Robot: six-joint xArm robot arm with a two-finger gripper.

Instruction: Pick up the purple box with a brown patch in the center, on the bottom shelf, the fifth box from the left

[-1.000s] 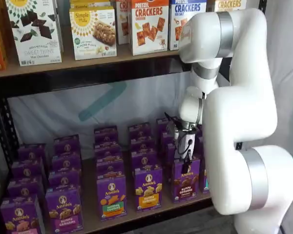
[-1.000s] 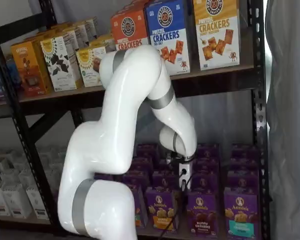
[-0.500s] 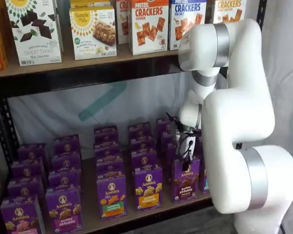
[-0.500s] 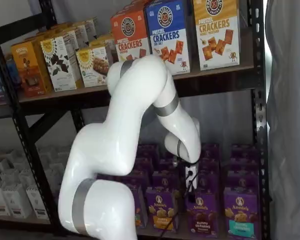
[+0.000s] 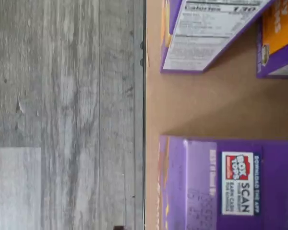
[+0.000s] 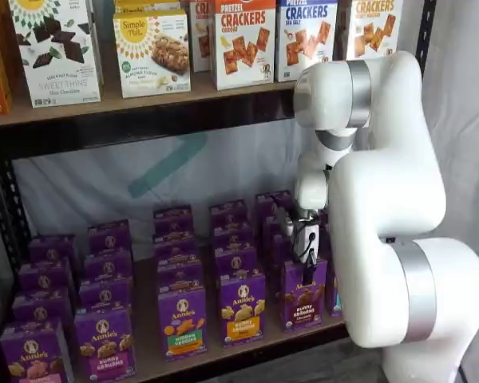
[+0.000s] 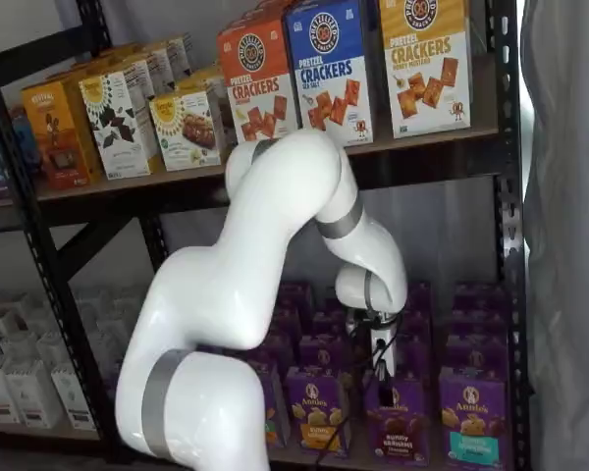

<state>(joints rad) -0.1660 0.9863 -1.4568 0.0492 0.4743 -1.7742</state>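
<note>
My gripper (image 6: 306, 257) hung just above the purple box (image 6: 304, 294) at the near edge of the bottom shelf (image 6: 215, 351); whether my jaws were spread, I could not tell. I judged the carton light and easily crushed, so best held gently by its broad front and back faces.

The purple box (image 6: 304, 293) stood upright at the front edge of the bottom shelf (image 6: 148, 351), facing outward, with a white round logo above dark brown crackers and "Bunny Grahams" on its lower band. In a shelf view (image 7: 394, 420) it headed its row, between an orange-banded carton and a teal-banded one. Its purple top flap (image 5: 225, 184) lay flat and closed.
</note>
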